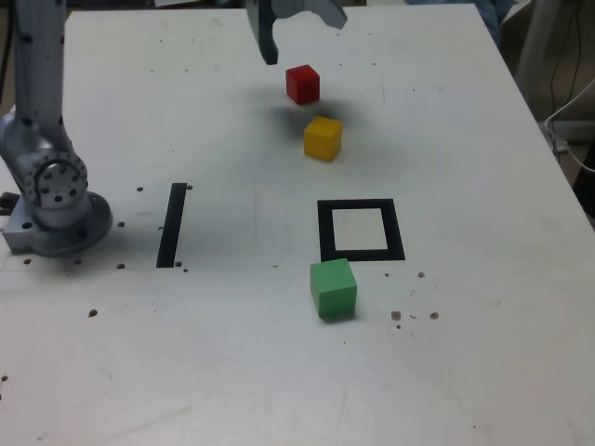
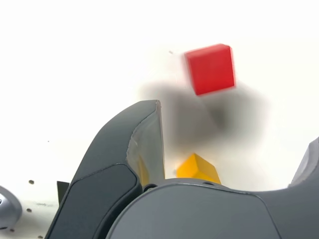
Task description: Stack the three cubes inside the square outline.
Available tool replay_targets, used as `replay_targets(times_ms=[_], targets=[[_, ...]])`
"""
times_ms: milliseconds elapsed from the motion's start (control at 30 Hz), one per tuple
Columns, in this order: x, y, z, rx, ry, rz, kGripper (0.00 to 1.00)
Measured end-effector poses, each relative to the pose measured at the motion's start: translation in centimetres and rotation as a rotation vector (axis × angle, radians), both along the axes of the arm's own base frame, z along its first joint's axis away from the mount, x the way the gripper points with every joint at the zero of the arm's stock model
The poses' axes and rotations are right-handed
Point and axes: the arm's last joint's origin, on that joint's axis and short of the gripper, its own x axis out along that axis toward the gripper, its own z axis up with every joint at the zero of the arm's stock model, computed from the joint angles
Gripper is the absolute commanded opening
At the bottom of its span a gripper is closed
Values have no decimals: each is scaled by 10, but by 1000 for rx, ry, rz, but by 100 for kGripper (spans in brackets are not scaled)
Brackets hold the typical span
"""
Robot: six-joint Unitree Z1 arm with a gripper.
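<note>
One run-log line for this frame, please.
end effector: open, empty, above red cube | yellow cube, green cube: on table, unstacked | square outline: empty

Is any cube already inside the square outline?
No. The square outline is empty; the green cube sits just outside it.

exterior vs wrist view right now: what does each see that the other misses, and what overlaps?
Exterior only: green cube just outside the square outline, which holds nothing; black strip; arm base; the table dotted with small dark specks.

Wrist only: a close look at the inner face of one of the fingers, nothing held.

Both: red cube, yellow cube, open gripper above them.
</note>
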Motion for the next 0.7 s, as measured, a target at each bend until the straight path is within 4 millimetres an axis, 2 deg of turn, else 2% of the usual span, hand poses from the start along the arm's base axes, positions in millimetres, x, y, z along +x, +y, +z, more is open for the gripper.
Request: replay_targets(times_ms=[167, 367, 700], targets=[[2, 22, -16, -37, 36, 60, 100], [6, 37, -26, -40, 39, 143, 99], [13, 43, -44, -62, 57, 214, 99]])
